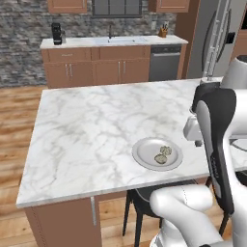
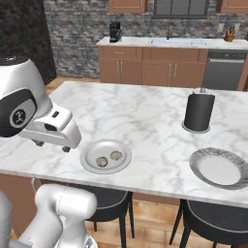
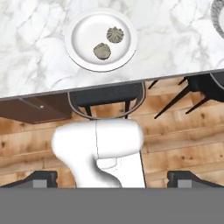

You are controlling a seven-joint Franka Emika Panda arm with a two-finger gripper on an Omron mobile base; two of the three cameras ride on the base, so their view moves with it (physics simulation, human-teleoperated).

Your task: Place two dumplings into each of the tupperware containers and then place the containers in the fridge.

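2 dumplings [image 3: 108, 43] sit on a round plate [image 3: 83, 26] at the hand view's upper centre, small, soft and likely light, best pinched gently across their sides by the gripper [image 3: 112, 178], fingers spread wide.

This is a domestic kitchen. A marble-topped island worktop [image 1: 96, 130] stands at the centre on a wood plank floor [image 1: 14, 120]. Beyond the island, brown base cabinets [image 2: 145, 68] carry a sink with a tap [image 2: 178, 41], a coffee machine [image 2: 115, 32] and a utensil holder [image 2: 229, 35]. A dishwasher [image 2: 223, 70] is built into the cabinets. A stainless-steel fridge [image 1: 214, 43] stands right of the cabinets. Dark stools [image 2: 213, 218] sit under the island's near edge.
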